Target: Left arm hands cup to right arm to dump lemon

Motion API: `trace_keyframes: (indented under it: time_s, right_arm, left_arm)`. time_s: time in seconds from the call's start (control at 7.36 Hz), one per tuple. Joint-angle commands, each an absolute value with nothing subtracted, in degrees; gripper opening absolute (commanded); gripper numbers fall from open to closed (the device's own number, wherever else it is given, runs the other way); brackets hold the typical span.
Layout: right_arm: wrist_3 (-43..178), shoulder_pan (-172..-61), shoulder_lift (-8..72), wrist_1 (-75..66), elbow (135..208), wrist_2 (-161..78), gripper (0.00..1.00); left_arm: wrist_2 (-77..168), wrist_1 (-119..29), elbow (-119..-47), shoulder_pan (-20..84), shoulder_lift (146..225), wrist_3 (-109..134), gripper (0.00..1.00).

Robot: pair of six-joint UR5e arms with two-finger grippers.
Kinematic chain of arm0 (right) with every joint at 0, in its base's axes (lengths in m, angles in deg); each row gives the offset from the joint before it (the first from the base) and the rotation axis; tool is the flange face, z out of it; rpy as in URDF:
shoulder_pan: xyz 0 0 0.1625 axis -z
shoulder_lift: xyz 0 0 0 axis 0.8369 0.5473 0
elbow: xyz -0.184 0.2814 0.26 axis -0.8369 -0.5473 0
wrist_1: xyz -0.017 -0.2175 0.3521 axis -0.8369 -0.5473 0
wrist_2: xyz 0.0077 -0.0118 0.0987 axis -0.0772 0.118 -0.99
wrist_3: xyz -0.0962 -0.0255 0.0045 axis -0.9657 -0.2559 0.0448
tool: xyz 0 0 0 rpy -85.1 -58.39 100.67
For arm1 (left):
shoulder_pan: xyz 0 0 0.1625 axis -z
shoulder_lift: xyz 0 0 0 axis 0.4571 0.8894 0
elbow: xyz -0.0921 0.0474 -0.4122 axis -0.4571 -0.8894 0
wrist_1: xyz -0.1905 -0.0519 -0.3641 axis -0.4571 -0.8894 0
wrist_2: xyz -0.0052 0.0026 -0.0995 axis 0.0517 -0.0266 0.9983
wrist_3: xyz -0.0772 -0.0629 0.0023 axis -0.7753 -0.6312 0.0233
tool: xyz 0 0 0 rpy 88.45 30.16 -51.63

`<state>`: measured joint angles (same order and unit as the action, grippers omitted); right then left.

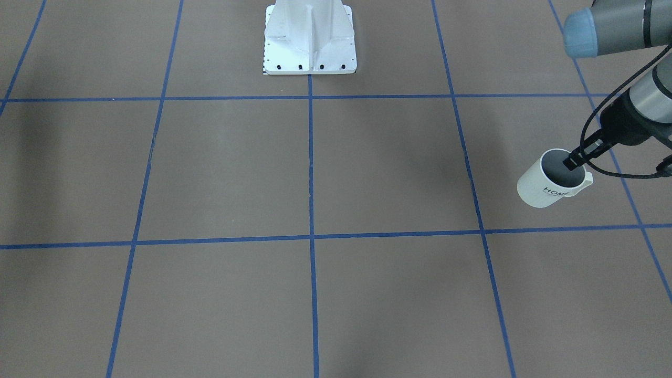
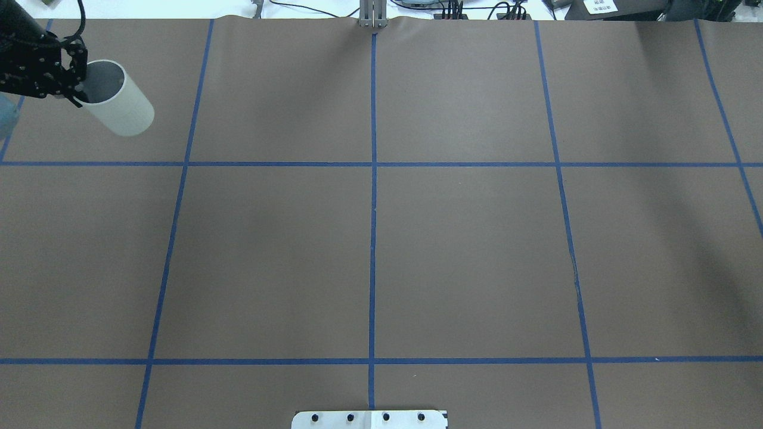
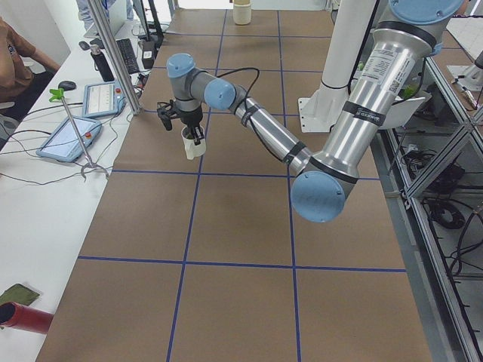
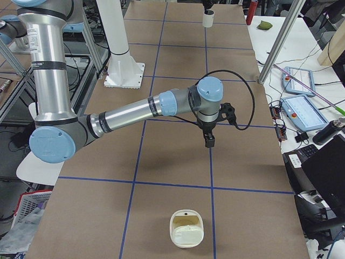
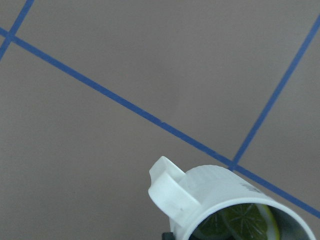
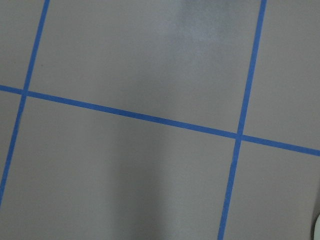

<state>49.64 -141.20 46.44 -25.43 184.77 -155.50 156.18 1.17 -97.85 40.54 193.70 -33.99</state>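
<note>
- At the robot's far left, the left pincer [image 1: 573,161] is closed on the rim of the cup [image 1: 541,184]. One finger is inside the mouth and the other is outside the wall, close to the handle [image 5: 167,187].
- The cup is cream-white with a grey inside, and black lettering [image 1: 555,191] shows on its wall. It hangs below the pincer with its mouth up, and its base is well clear of the surface [image 2: 465,256].
- The lemon [image 5: 245,220], a yellow-green slice, lies inside the cup against the inner wall.
- The left arm [image 3: 264,132] reaches out long and low from the robot's side to that corner, with a black cable looping beside its wrist.
- The right pincer [image 4: 209,141] points straight down over the surface, well apart from the cup. It shows only in the side view, so I cannot tell how far open it is. Nothing can be seen in it.
- The right arm [image 4: 129,113] stretches out nearly level to carry it.
- Blue tape lines [image 2: 373,238] divide the brown surface into squares.
- A cream dish [image 4: 186,229] sits on the surface at the robot's right end, beyond the right pincer.
- The white base [image 1: 310,37] of the robot stands at the middle of the near edge.
</note>
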Motion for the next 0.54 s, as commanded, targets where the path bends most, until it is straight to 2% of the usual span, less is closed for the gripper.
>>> trace_keyframes:
  time_s: [0.0, 0.14, 0.41]
  right_arm:
    - [54.81, -135.07, 39.05, -23.65, 184.5, -154.23, 0.99]
    - [55.79, -131.56, 36.67, -20.51, 184.67, -152.04, 0.99]
    - [62.1, -121.99, 36.38, -4.66, 184.06, -143.37, 0.99]
  left_arm:
    - [156.05, 8.66, -94.97, 39.95, 204.34, -34.58, 0.0]
    - [156.13, 8.94, -94.17, 39.6, 206.13, -35.02, 0.0]
    - [156.22, 9.64, -91.72, 39.16, 209.99, -35.29, 0.0]
